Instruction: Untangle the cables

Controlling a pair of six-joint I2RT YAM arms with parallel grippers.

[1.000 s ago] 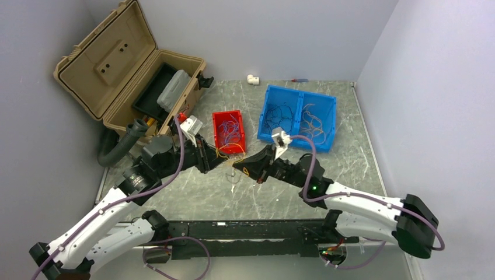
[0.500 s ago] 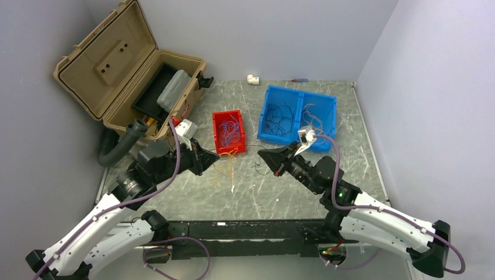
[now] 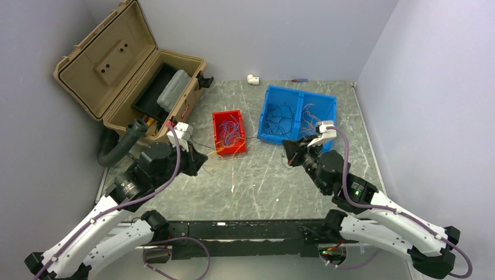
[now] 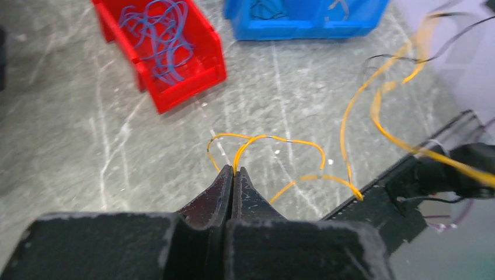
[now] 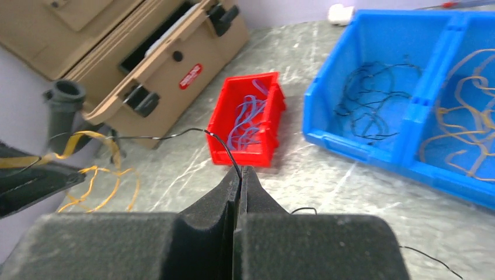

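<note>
So, one strand pinched in each hand, tangle strung out between them.

Our left hand (image 4: pixel 233 171) is pressed shut on the yellow-orange cable (image 4: pixel 280 139), lower centre of its view. Our right hand (image 5: pixel 240 172) nips the black cable (image 5: pixel 157 137), which runs off to the left past the red bin (image 5: pixel 260 156). We reckon holding them well apart over the desk (image 3: pixel 262 181) is meant to tease the two colours loose.

left tool (image 4: pixel 233 170) and right tool (image 5: pixel 240 169) both pinched shut, well apart.
</note>
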